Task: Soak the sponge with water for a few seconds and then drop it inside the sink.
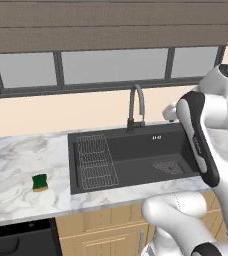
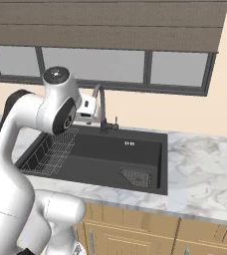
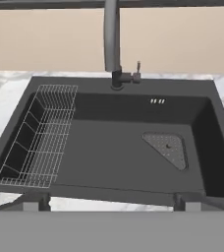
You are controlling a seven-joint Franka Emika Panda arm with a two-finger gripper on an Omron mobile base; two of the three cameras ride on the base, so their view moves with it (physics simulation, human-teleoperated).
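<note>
While lying flat, sponge [image 1: 40, 182] runs long axis roughly along counter [image 1: 16, 165].

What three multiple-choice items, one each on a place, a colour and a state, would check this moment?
1. Where is the sponge?
A. in the sink
B. on the counter left of the sink
C. between the gripper's fingers

2. What colour is the sink?
A. black
B. white
C. steel grey

3. How is the gripper?
A. shut on the sponge
B. shut and empty
C. open and empty

Answers: 1 B, it lies on the marble counter apart from the basin. 2 A, the basin is matte black. 3 C, the fingertips stand wide apart in the hand view with nothing between.
</note>
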